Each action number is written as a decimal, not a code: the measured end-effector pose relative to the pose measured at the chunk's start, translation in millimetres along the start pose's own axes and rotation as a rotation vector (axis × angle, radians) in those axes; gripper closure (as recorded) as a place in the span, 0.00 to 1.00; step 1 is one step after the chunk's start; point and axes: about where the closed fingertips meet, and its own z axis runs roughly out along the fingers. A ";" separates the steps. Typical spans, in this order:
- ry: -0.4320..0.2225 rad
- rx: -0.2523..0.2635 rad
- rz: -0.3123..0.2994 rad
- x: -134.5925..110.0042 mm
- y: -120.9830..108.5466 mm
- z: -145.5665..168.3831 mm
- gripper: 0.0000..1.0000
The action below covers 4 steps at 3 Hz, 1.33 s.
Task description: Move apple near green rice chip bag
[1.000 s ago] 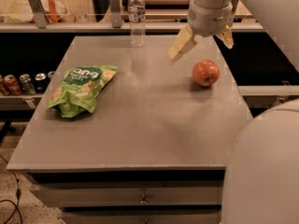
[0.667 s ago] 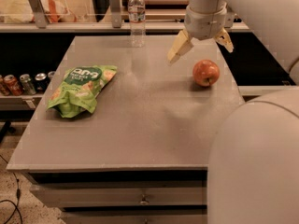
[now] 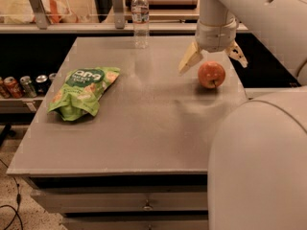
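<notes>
The apple (image 3: 211,74), small, round and red-orange, sits on the grey table (image 3: 144,123) at the right side. My gripper (image 3: 214,57) hangs open just above and behind it, one pale finger (image 3: 190,59) to the apple's left and the other (image 3: 238,53) to its right; it holds nothing. The green rice chip bag (image 3: 81,92), light green with a dark label, lies flat on the left half of the table, far from the apple.
A clear plastic water bottle (image 3: 140,18) stands at the table's back edge. Soda cans (image 3: 19,85) line a low shelf to the left. My arm's bulky body (image 3: 259,157) fills the lower right. Drawers sit under the table's front edge.
The gripper has come down and slightly right, closer over the apple, its fingers now straddling it. The apple and bag have not moved.
</notes>
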 end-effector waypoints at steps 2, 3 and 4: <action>0.058 0.003 0.050 12.5 -7.6 17.4 0.00; 0.062 0.009 0.058 17.7 -10.1 19.0 0.00; 0.055 0.006 0.061 21.1 -12.3 20.3 0.00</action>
